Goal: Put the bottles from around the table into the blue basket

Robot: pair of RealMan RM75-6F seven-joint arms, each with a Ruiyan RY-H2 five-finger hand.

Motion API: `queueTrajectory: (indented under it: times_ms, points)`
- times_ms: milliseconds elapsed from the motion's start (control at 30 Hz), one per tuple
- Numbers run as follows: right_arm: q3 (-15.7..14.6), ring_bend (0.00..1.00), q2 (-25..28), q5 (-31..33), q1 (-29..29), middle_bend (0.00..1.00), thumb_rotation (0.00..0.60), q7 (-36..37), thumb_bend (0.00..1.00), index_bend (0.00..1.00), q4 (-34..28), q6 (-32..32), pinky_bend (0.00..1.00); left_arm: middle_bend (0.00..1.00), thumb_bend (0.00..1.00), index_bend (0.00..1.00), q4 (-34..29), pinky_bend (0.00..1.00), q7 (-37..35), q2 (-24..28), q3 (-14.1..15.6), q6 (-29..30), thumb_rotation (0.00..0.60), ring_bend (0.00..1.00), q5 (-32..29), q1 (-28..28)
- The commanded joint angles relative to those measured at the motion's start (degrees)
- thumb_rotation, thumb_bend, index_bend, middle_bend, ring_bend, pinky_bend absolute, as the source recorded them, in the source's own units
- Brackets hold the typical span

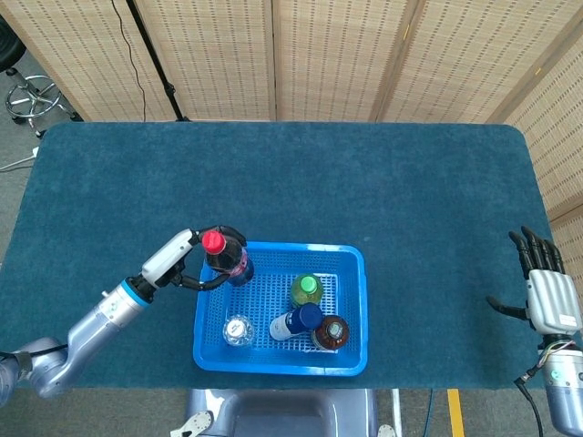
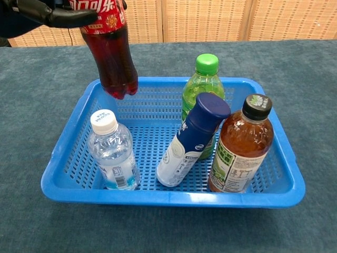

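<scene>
My left hand [image 1: 187, 259] grips a cola bottle [image 1: 225, 258] with a red cap and red label, held in the air over the far left corner of the blue basket [image 1: 353, 309]. In the chest view the cola bottle [image 2: 111, 58] hangs slightly tilted above the basket rim [image 2: 168, 198], and dark fingers [image 2: 55, 16] wrap its label. Inside the basket stand a clear water bottle [image 2: 112, 152], a green-capped bottle [image 2: 199, 88], a leaning navy-and-white bottle [image 2: 192, 139] and a brown tea bottle [image 2: 242, 145]. My right hand [image 1: 545, 291] is over the table's right edge, fingers spread, holding nothing.
The dark teal table [image 1: 410, 200] stretches behind and to the right of the basket. Woven folding screens [image 1: 328, 55] stand behind the table. A stool [image 1: 32, 96] is on the floor at the far left.
</scene>
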Motion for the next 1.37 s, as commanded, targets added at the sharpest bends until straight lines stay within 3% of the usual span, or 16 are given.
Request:
queueTrajectory:
  times_ms: [33, 167, 267, 333, 400, 433, 567, 800, 967, 1067, 1167, 1367]
  points:
    - [0.0, 0.0, 0.1, -0.1, -0.1, 0.0, 0.6, 0.2, 0.0, 0.0, -0.1, 0.1, 0.0, 0.44, 0.55, 0.66, 1.6, 0.45, 1.6, -2.9, 1.1, -1.3, 0.6, 0.37, -0.8, -0.3]
    - [0.0, 0.0, 0.4, 0.0, -0.2, 0.0, 0.6, 0.6, 0.0, 0.0, -0.1, 0.2, 0.0, 0.41, 0.51, 0.62, 4.8, 0.45, 6.1, -6.9, 1.7, -2.4, 0.6, 0.31, -2.8, -0.3]
    - [0.0, 0.0, 0.5, 0.0, -0.2, 0.0, 0.6, 0.8, 0.0, 0.0, 0.0, 0.1, 0.0, 0.33, 0.48, 0.54, 6.6, 0.37, 8.7, -8.9, 2.2, -3.4, 0.6, 0.22, -3.6, -0.6]
    - [0.0, 0.0, 0.5, 0.0, -0.2, 0.0, 0.6, 1.0, 0.0, 0.0, 0.1, 0.1, 0.0, 0.16, 0.41, 0.31, 7.3, 0.23, 9.6, -9.4, 2.8, -4.2, 0.6, 0.1, -3.3, -0.9]
    - [0.0, 0.0, 0.6, 0.0, -0.3, 0.0, 0.6, 1.2, 0.0, 0.0, 0.1, 0.2, 0.0, 0.01, 0.29, 0.04, 7.5, 0.05, 9.8, -8.5, 4.3, -6.4, 0.6, 0.0, -1.7, -2.1]
    - [0.1, 0.0, 0.7, 0.0, -0.3, 0.0, 0.6, 1.3, 0.0, 0.0, 0.1, 0.2, 0.0, 0.0, 0.25, 0.01, 7.4, 0.01, 9.5, -7.9, 4.7, -6.9, 0.6, 0.0, -1.1, -2.6]
    - [0.0, 0.0, 0.9, -0.3, -0.4, 0.0, 0.6, 1.6, 0.0, 0.0, 0.0, 0.5, 0.0, 0.0, 0.11, 0.0, 6.8, 0.0, 9.1, -6.6, 5.2, -6.0, 0.6, 0.0, 0.0, -2.9]
    - [0.0, 0.0, 1.1, -1.5, -0.9, 0.0, 0.6, -0.4, 0.0, 0.0, -0.2, 2.6, 0.0, 0.0, 0.09, 0.0, 2.3, 0.0, 14.1, -1.0, 4.3, 4.0, 0.6, 0.0, 0.8, 1.4]
    - [0.4, 0.0, -1.0, -1.4, -1.5, 0.0, 0.6, -13.3, 0.0, 0.0, 1.6, 7.1, 0.0, 0.0, 0.09, 0.0, -3.1, 0.0, 26.1, 6.7, 4.3, 9.8, 0.6, 0.0, -2.2, 7.2]
    - [-0.4, 0.0, -1.8, -2.2, -1.6, 0.0, 0.6, -19.8, 0.0, 0.0, 0.8, 8.2, 0.0, 0.0, 0.09, 0.0, -7.2, 0.0, 40.7, 12.4, 6.0, 13.8, 0.6, 0.0, -5.8, 13.3]
    - [-1.0, 0.0, -2.2, -3.1, -1.8, 0.0, 0.6, -23.5, 0.0, 0.0, -0.5, 9.0, 0.0, 0.0, 0.09, 0.0, -8.5, 0.0, 49.6, 14.0, 7.4, 18.0, 0.6, 0.0, -8.6, 18.4]
    - [-1.9, 0.0, -2.2, -4.3, -2.4, 0.0, 0.6, -25.8, 0.0, 0.0, -2.5, 9.8, 0.0, 0.0, 0.09, 0.0, -4.2, 0.0, 50.0, 12.5, 9.6, 23.4, 0.6, 0.0, -11.7, 26.3]
